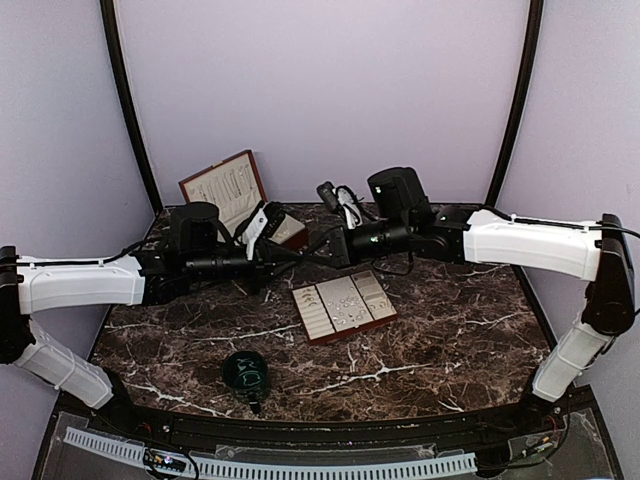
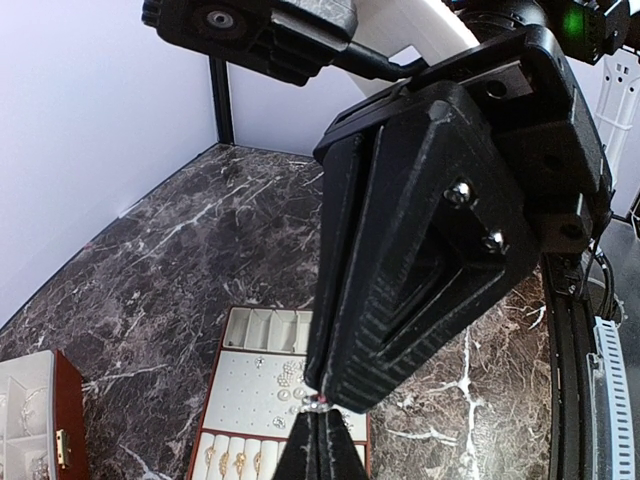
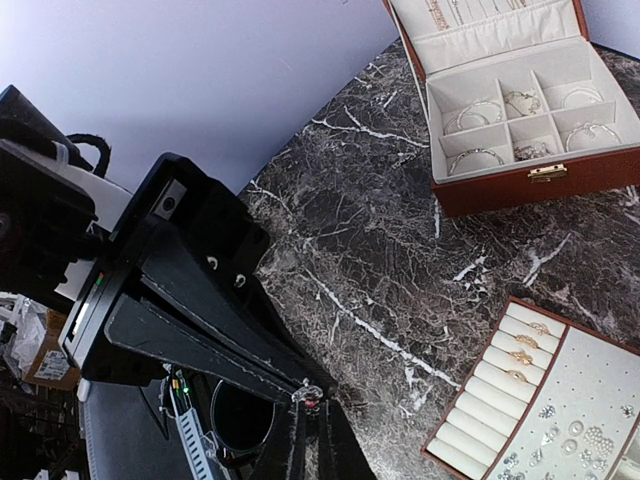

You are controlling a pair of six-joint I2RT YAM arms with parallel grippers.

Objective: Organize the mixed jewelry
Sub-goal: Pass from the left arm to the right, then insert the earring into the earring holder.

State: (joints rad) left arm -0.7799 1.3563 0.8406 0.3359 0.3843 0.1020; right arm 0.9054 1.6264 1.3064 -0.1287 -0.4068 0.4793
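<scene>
Rings (image 3: 520, 356) in tray (image 1: 354, 329), bracelets (image 3: 478, 157) in box (image 3: 540, 188); left gripper (image 2: 320, 425) and right gripper (image 2: 322, 388) both clamped shut tip-to-tip on one tiny piece (image 2: 318, 404), so halfway-ish I'd guess.

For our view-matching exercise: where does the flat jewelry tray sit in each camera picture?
Top external: flat tray, table centre, between the arms.
Left wrist: flat tray, bottom centre.
Right wrist: flat tray, bottom right corner.
Shared landmark: open brown box, in all three.
</scene>
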